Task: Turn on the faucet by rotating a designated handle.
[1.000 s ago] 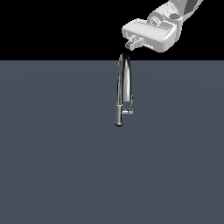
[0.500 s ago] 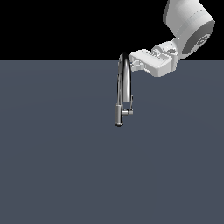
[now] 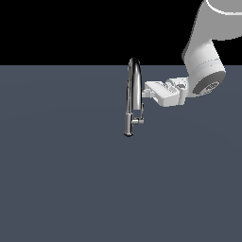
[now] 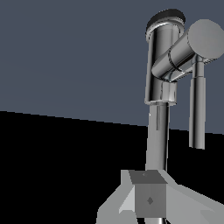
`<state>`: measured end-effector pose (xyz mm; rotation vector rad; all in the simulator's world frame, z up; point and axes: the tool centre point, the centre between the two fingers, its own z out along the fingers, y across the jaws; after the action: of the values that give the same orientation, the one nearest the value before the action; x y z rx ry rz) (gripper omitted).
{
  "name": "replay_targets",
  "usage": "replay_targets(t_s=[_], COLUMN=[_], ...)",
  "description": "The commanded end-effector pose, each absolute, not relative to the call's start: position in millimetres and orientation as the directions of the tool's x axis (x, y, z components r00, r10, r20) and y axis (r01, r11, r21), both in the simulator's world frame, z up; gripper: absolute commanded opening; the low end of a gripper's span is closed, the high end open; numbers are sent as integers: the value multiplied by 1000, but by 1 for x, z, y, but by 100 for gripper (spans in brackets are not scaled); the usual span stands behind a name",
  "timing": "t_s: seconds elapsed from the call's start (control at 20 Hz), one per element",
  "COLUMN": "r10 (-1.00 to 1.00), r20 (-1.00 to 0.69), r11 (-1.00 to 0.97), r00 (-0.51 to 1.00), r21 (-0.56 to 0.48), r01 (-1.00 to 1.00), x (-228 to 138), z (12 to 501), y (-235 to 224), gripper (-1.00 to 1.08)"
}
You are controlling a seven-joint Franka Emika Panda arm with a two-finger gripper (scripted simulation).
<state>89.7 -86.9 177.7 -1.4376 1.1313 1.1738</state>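
Observation:
The faucet stands upright, a chrome gooseneck with a dark lower cylinder. The handle is a short stub on the cylinder's side toward the exterior view's right, with a thin lever rising from it. My gripper points sideways at the spout from the exterior view's right, level with the upper pipe and above the handle, close to it but holding nothing. In the wrist view the fingers sit together, shut, in front of the spout pipe. The handle stub and lever lie beyond them.
The faucet stands on a flat dark grey surface. The white arm comes down from the upper part of the exterior view's right.
The hand has come down from above the faucet's arch to beside the upper spout. The faucet and handle have not moved.

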Motion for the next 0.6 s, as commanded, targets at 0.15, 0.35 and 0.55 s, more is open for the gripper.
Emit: replay_targets(t_s=[0.15,0.35,0.55], r10=[-31,-5,1], r20=[-999,-1000,-1000], r11=[-63,-32,-27], r00=[40,10,5], r21=[-38,-10,-5], r01=[-997,-999,-1000], x=[93,93,93], z=[144,131,128], y=[-86,-85,-84], gripper=[-100,-100,-100])
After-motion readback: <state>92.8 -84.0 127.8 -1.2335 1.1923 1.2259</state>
